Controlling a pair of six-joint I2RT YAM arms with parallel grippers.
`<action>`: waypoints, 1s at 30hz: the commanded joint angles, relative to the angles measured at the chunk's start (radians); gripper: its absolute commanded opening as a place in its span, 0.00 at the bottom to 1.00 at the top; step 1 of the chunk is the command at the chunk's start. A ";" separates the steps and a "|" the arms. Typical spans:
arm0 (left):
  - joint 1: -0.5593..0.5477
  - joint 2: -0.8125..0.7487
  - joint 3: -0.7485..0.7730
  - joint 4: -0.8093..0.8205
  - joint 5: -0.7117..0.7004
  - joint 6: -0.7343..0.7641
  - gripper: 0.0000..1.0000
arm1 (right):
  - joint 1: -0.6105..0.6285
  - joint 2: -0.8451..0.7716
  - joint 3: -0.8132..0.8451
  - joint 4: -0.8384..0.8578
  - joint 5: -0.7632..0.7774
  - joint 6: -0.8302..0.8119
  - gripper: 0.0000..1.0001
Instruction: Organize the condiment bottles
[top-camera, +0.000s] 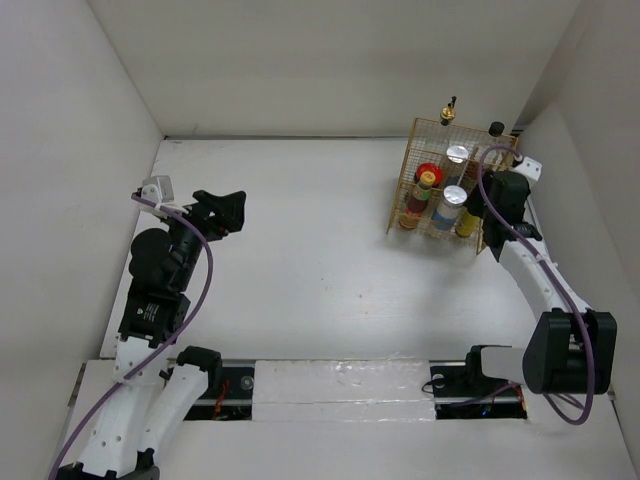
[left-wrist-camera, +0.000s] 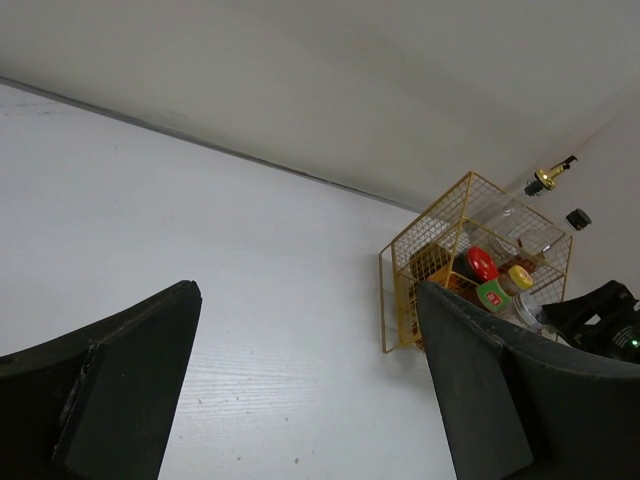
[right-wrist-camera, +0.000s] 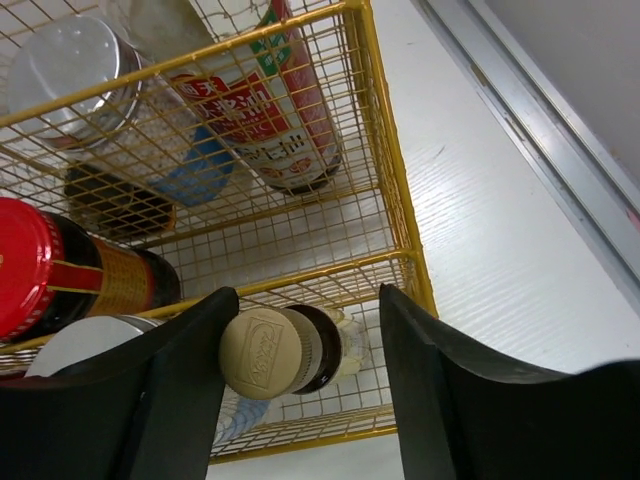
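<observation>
Trouble could start at the lower centre of the right wrist view, where the right tool (right-wrist-camera: 305, 310) stands parted around a small beige-capped jar (right-wrist-camera: 265, 352) inside the gold wire basket (right-wrist-camera: 385, 150): a sideways drag would tip it or snag wire, while the left tool (left-wrist-camera: 308, 300) gapes wide and empty.

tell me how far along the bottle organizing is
Mostly done. The gold wire basket already holds several bottles, including the red-lidded jar and a silver-lidded bottle. In hand: the right gripper stands open around a cream-capped bottle inside the basket; the left gripper is open and empty. The gold-capped bottle and black-capped bottle stand inside the basket, in its back row.
</observation>
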 joint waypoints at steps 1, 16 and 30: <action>-0.008 -0.007 -0.001 0.033 -0.001 0.010 0.85 | -0.008 -0.054 0.019 0.060 0.005 0.009 0.66; -0.008 -0.016 0.008 0.033 0.019 0.010 0.92 | 0.173 -0.465 -0.063 0.235 -0.229 -0.044 1.00; -0.008 -0.028 0.008 0.055 0.041 0.010 0.99 | 0.829 -0.016 0.017 0.367 -0.738 -0.212 1.00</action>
